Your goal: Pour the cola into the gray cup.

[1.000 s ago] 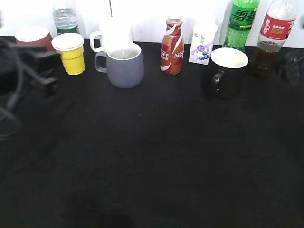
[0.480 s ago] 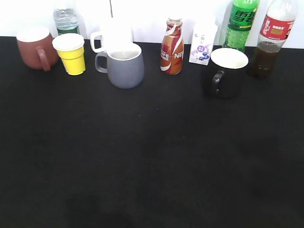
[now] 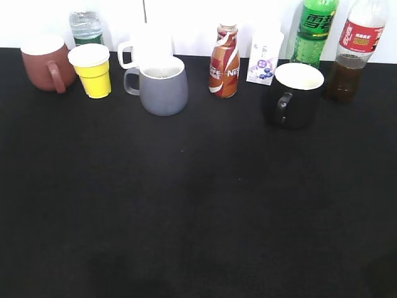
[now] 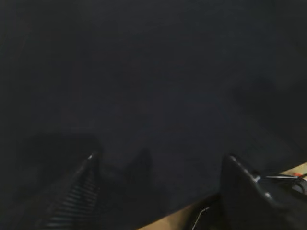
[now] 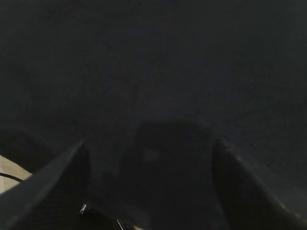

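Note:
The cola bottle [image 3: 353, 53] stands upright at the far right back of the black table, with a red label and dark liquid. The gray cup [image 3: 163, 85] stands at the back left of centre, its handle to the left. Neither gripper shows in the exterior view. In the left wrist view my left gripper [image 4: 160, 165] is open and empty over bare black cloth. In the right wrist view my right gripper [image 5: 148, 153] is open and empty over bare black cloth. Neither wrist view shows the bottle or the cup.
Along the back stand a brown mug [image 3: 44, 63], a yellow cup [image 3: 92, 69], a water bottle [image 3: 85, 27], a white mug [image 3: 146, 46], a Nescafe bottle [image 3: 224, 61], a small carton [image 3: 265, 57], a black mug [image 3: 291, 95] and a green soda bottle [image 3: 315, 28]. The table's wooden edge [image 4: 192, 215] shows below the left gripper.
One second ago the left arm was at the far left in front of the brown mug and dark arm parts were beside the cola. Both have withdrawn out of the exterior view.

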`<act>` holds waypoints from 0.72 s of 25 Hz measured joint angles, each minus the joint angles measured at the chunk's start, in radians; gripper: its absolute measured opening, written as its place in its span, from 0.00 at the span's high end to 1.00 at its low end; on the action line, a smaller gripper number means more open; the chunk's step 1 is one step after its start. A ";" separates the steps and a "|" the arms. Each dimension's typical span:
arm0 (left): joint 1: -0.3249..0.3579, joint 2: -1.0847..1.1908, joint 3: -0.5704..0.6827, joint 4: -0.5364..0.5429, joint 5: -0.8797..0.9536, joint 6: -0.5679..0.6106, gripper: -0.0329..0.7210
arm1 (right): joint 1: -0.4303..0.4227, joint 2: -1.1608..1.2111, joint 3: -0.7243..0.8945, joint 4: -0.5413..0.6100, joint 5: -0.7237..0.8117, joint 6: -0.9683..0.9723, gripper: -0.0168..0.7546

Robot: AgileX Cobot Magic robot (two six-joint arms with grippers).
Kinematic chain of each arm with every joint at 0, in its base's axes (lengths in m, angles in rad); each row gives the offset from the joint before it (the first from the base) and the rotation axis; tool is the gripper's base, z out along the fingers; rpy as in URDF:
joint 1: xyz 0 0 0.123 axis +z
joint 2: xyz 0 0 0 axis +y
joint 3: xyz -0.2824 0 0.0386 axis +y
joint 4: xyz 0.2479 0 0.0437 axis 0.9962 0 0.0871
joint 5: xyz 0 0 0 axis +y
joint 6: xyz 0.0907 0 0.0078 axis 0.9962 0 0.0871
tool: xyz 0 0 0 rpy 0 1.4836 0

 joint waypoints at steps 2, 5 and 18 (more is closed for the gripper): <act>0.000 0.000 0.000 -0.006 -0.004 0.003 0.18 | 0.000 0.000 0.000 0.000 0.000 0.000 0.21; 0.000 0.000 0.000 -0.008 -0.006 0.003 0.18 | 0.000 0.000 0.000 0.000 0.000 -0.001 0.21; 0.449 -0.312 0.001 -0.011 -0.010 0.003 0.18 | -0.520 -0.201 0.000 0.003 -0.001 -0.002 0.22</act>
